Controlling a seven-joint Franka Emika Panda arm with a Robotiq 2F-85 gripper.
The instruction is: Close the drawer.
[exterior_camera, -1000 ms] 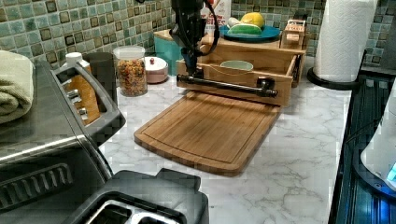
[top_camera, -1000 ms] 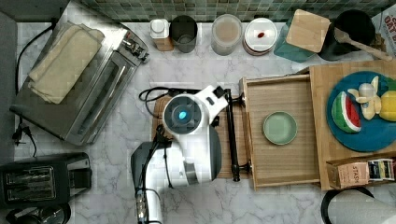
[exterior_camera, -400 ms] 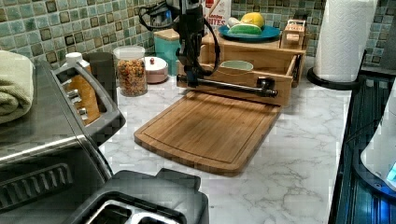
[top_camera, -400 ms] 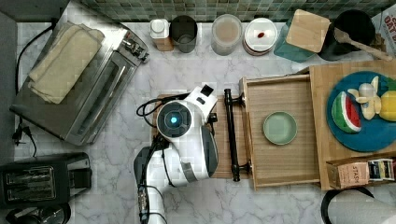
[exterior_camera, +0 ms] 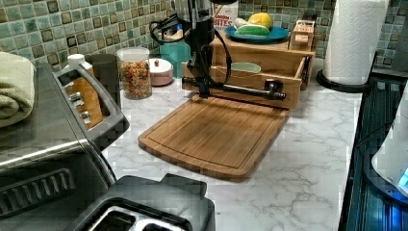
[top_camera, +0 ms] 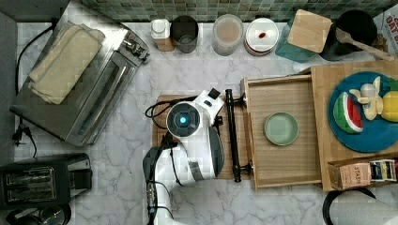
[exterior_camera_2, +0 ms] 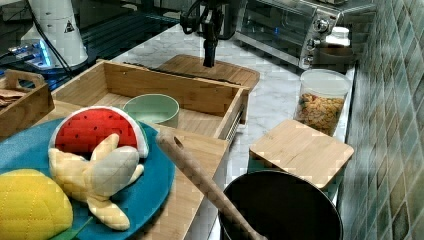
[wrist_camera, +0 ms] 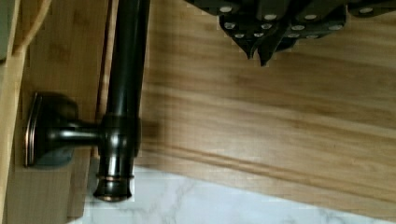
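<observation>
The light-wood drawer (top_camera: 277, 161) stands pulled out from under the wooden top, toward the top view's left. Its black bar handle (top_camera: 233, 136) hangs over the edge of a cutting board. A green bowl (top_camera: 280, 129) sits inside it. My gripper (exterior_camera: 204, 92) points straight down just in front of the handle (exterior_camera: 240, 89), near the bar's far end, on the cutting-board side. In the wrist view the fingertips (wrist_camera: 259, 55) are pressed together with nothing between them, a short gap away from the handle (wrist_camera: 123, 93). In the right view the gripper (exterior_camera_2: 209, 62) hangs beyond the drawer (exterior_camera_2: 170, 90) front.
The cutting board (exterior_camera: 216, 130) lies in front of the drawer. A blue plate (top_camera: 371, 140) with toy fruit rests on the wooden top. Jars (top_camera: 227, 33) line the tiled wall, and a toaster oven (top_camera: 80, 79) and a toaster (top_camera: 42, 180) stand at the top view's left.
My gripper has come off from above the handle and dropped lower beside the bar. The drawer has not moved.
</observation>
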